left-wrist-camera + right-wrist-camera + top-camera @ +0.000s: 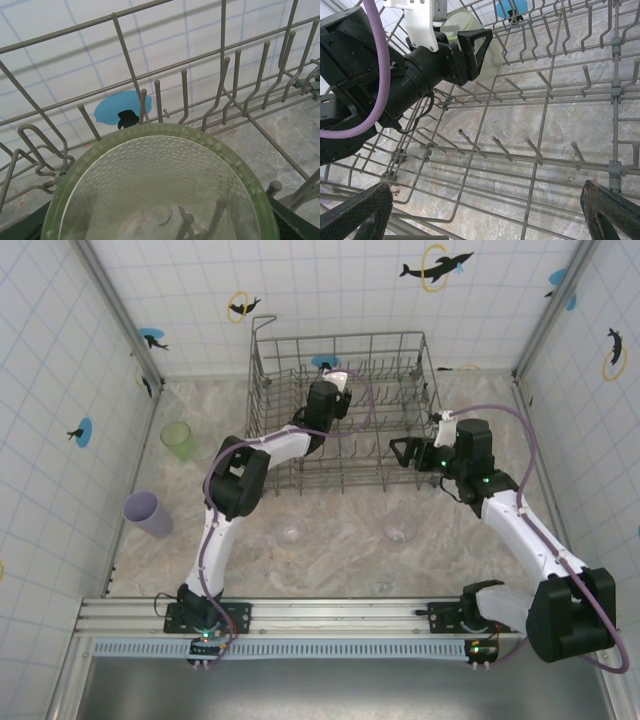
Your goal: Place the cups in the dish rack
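The dish rack stands at the back middle of the table. My left gripper reaches into its far part and is shut on a pale green-tinted cup, whose dimpled wall and rim loom close in the left wrist view, with tines showing through it. From the right wrist view that cup sits between the left gripper's black fingers. My right gripper hangs open over the rack's near right part, with nothing between its fingers. On the table stand a green cup, a lilac cup and two clear cups.
Tiled walls close in the table on the left, back and right. Rows of upright tines cross the rack floor under my right gripper. The rack's tall gridded back wall stands just beyond the held cup.
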